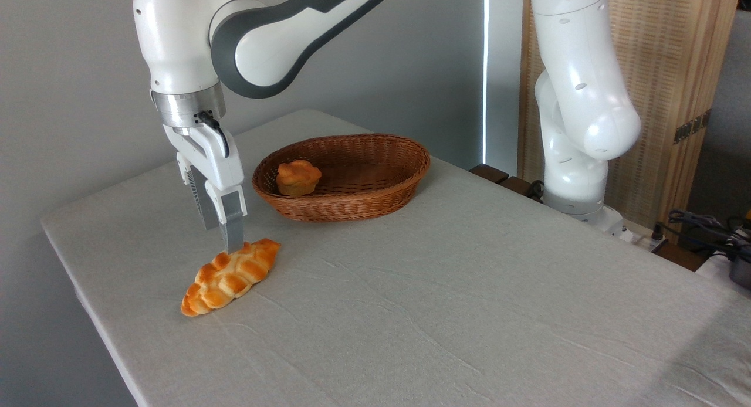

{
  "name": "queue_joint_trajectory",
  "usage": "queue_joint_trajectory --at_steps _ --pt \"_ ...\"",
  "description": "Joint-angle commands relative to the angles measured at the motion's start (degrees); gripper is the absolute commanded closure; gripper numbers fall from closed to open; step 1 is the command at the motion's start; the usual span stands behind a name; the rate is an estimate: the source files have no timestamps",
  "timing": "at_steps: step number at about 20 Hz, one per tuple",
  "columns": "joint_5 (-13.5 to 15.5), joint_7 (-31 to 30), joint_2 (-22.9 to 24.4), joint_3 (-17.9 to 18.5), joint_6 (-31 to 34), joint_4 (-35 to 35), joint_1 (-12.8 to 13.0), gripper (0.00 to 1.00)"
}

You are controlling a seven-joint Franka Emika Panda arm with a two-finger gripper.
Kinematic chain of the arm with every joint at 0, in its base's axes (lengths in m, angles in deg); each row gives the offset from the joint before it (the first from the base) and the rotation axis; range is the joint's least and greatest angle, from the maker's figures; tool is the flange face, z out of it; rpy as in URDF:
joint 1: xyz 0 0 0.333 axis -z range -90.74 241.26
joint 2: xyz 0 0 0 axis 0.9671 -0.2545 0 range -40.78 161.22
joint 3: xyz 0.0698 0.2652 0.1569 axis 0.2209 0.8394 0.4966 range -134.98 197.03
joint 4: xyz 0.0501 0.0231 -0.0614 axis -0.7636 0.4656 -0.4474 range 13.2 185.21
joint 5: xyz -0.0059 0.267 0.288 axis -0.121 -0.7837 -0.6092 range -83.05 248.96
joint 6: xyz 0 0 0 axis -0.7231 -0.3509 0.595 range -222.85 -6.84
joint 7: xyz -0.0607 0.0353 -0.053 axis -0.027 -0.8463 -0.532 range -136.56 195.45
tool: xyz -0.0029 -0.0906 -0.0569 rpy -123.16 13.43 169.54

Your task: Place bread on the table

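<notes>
Basically the bread (230, 276) lies on the table (440, 313) left of the basket (343, 175), gripper (226, 246) at its upper end, fingers overlapping but opening, the bread released; it looks light, glossy, likely soft, best pinched gently across its middle.
</notes>
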Motion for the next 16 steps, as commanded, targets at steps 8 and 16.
queue_joint_trajectory --at_steps 8,16 --pt "0.85 -1.27 5.94 -4.56 4.35 -0.99 -7.0 0.0" --pt "0.86 3.66 14.92 -16.35 16.75 -1.16 -26.35 0.0"
